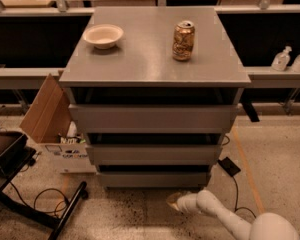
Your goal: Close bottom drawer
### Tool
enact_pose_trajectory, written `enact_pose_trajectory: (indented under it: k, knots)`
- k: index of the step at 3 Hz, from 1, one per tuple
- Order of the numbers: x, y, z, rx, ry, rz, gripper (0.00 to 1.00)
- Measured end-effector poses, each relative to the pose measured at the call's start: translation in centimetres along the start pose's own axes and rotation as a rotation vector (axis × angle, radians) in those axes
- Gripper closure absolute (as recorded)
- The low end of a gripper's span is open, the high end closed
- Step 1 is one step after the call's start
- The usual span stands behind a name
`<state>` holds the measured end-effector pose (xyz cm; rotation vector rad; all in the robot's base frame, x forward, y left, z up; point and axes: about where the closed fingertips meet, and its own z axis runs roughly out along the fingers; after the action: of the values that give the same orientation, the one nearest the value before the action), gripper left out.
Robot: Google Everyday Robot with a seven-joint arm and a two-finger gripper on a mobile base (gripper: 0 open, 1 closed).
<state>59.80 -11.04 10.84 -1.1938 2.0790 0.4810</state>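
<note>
The grey cabinet [155, 69] has three plain grey drawers. The bottom drawer [152, 179] is the lowest front, sitting close under the middle drawer [152, 154] with only a thin dark gap above it. My white arm reaches in from the lower right along the floor. My gripper [173, 201] is low, just in front of and slightly below the bottom drawer's front, right of its centre.
A beige bowl [103, 35] and a gold can [183, 40] stand on the cabinet top. An open cardboard box [50, 119] sits on the floor at the left, beside a black stand with cables [45, 204]. A black power adapter [229, 166] lies on the floor at the right.
</note>
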Motion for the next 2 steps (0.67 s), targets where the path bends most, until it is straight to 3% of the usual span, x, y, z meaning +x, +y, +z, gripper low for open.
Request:
enact_pose_trajectory:
  k: [1,2]
  knots:
    - [3.8,-3.9,-8.3,0.124,0.144,-0.08,1.0]
    - [2.4,-7.6,-14.6,0.215,0.26,-0.241,1.0]
